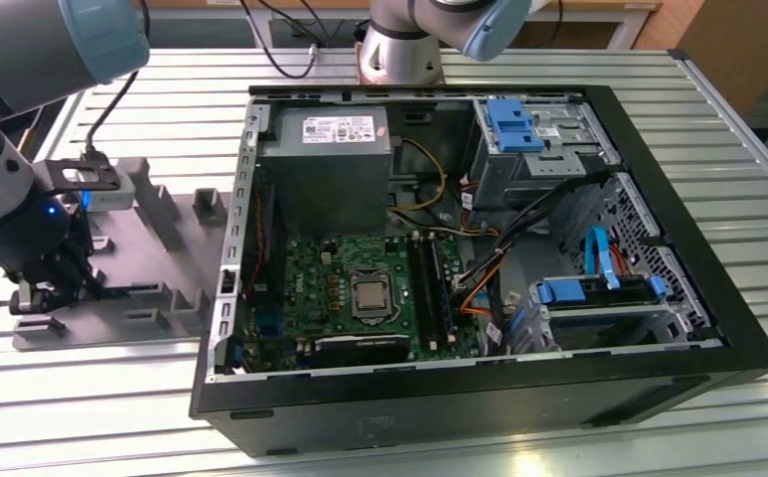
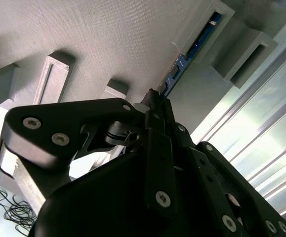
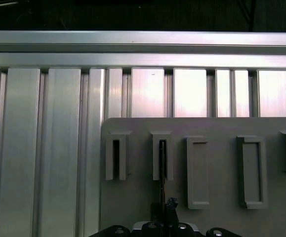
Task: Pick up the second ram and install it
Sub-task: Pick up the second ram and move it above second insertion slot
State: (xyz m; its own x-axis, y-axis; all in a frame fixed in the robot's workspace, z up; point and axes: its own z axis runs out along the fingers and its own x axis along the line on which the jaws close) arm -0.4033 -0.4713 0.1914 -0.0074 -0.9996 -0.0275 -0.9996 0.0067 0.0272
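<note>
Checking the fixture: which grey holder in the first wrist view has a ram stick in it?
The narrow-slot holder in line with the gripper: the second ram runs from its slot to the gripper. Its narrow neighbour looks empty.

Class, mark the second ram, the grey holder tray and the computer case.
second ram (image 2: 182,61), second wrist view, blue board's middle.
grey holder tray (image 1: 145,260), exterior view, bare flat base.
computer case (image 1: 490,393), exterior view, black near wall.

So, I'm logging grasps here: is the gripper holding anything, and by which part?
The second ram, pinched at its near end by the gripper; its far end sits in a grey holder slot.
</note>
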